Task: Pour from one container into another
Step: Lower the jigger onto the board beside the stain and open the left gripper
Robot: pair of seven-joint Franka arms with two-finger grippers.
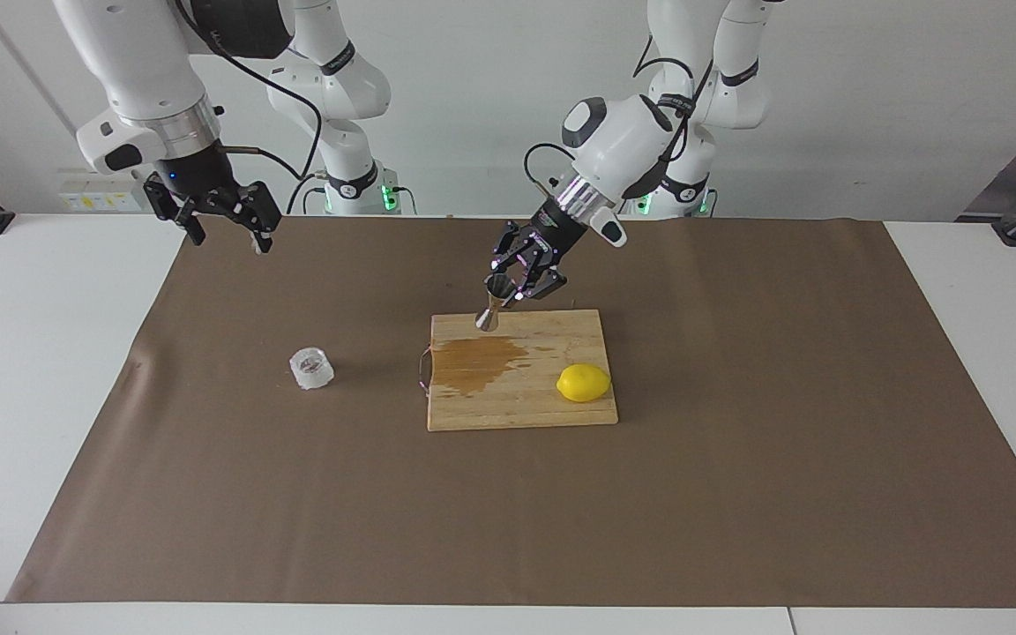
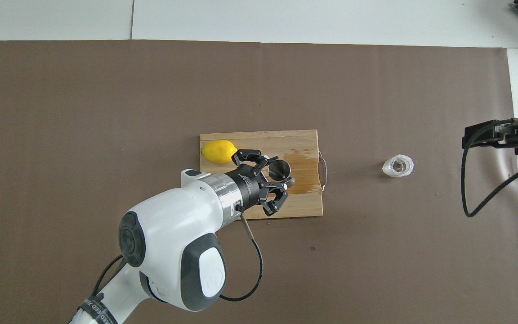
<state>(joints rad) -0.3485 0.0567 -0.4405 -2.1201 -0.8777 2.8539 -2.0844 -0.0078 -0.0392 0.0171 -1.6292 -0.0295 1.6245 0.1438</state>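
The small clear glass cup stands alone on the brown mat, between the cutting board and the right arm's end of the table. My left gripper is shut on the upper cone of the silvery hourglass jigger. It holds the jigger nearly upright, mouth up, in the air over the middle of the board. My right gripper waits open and holds nothing, raised over the mat at the right arm's end.
A wooden cutting board with a wire handle lies mid-table. It carries a brown wet stain and a yellow lemon. A brown mat covers the white table.
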